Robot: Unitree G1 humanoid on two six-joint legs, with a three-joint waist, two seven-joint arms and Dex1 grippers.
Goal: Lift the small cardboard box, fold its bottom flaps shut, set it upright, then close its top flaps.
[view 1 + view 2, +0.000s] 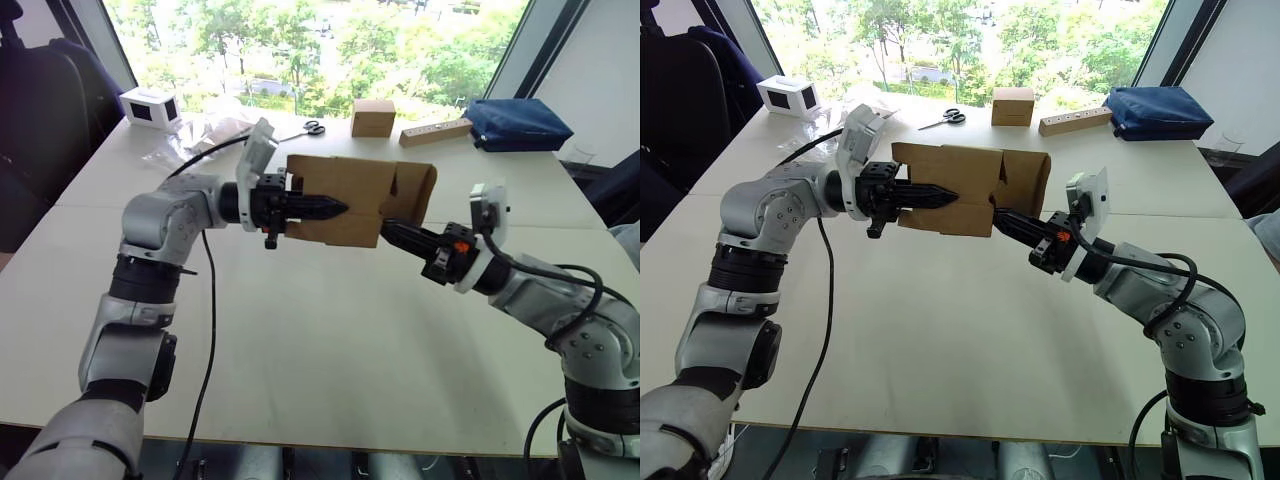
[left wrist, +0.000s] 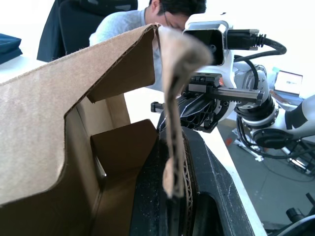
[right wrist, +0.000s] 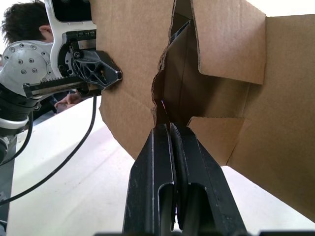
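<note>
Right gripper (image 3: 170, 129) closed, fingers at the open end of the plain brown cardboard box (image 1: 345, 200); left gripper (image 1: 335, 208) clamped its side wall. Box held above white surface (image 1: 330, 340).

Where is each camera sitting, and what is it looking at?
Left eye view: on the head, looking down at the table; the left arm holds the small cardboard box.
Right eye view: beside it, same scene.
Left wrist view: on the left arm, looking along the left gripper clamping a box wall; the right gripper shows beyond.
Right wrist view: on the right arm, looking along the right gripper into the box.
All share the box.
</note>
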